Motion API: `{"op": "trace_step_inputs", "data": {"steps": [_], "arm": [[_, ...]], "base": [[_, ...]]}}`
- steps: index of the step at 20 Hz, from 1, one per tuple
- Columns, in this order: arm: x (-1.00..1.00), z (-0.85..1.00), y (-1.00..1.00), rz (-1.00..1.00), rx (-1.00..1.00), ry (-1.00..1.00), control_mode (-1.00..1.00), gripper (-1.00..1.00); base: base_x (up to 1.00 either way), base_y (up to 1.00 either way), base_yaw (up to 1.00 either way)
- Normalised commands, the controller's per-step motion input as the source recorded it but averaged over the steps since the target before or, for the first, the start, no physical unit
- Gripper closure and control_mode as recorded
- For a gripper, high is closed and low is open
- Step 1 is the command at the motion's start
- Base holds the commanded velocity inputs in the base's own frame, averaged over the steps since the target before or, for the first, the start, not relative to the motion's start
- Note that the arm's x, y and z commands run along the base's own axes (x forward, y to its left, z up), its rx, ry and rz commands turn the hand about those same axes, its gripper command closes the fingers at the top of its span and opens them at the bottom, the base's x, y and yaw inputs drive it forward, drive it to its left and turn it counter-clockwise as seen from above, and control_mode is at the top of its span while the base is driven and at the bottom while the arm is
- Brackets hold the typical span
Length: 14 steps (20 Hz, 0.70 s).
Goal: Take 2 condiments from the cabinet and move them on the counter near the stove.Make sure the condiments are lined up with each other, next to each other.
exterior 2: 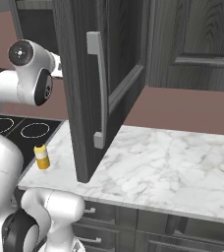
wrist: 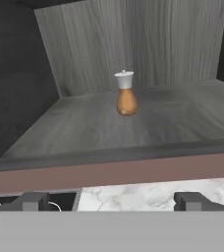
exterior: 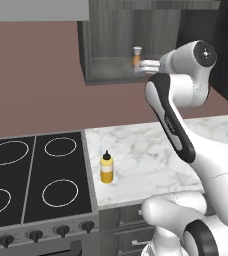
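A yellow squeeze bottle (exterior: 106, 168) (exterior 2: 42, 156) stands upright on the white marble counter (exterior: 151, 147), close to the right edge of the black stove (exterior: 36, 175). A small brown shaker with a white top (wrist: 126, 94) (exterior: 136, 56) stands upright on the shelf of the dark grey cabinet (wrist: 79, 130). My gripper (wrist: 112, 199) is raised in front of the cabinet's open niche. It is level with the shelf edge and open, with both fingertips (wrist: 33, 201) wide apart and nothing between them. The shaker stands ahead of it, well apart from the fingers.
The cabinet door (exterior 2: 99, 88) hangs open over the counter (exterior 2: 158, 162), to the right of my arm, its handle facing out. Stove knobs (exterior: 62, 230) line the front below the burners. Dark drawers run under the counter.
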Motion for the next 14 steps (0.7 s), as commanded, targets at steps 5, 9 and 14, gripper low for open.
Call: {"op": "trace_step_inputs", "data": {"steps": [5, 9, 14], "arm": [[0.11, 0.23, -0.06, 0.00, 0.00, 0.00, -1.00, -1.00], [0.23, 0.19, -0.05, 0.00, 0.00, 0.02, -1.00, -1.00], [0.28, 0.00, -0.06, 0.00, -0.03, 0.00, -1.00, -1.00]], "base": [[0.00, 0.00, 0.00], [0.00, 0.00, 0.00], [0.00, 0.00, 0.00]]}}
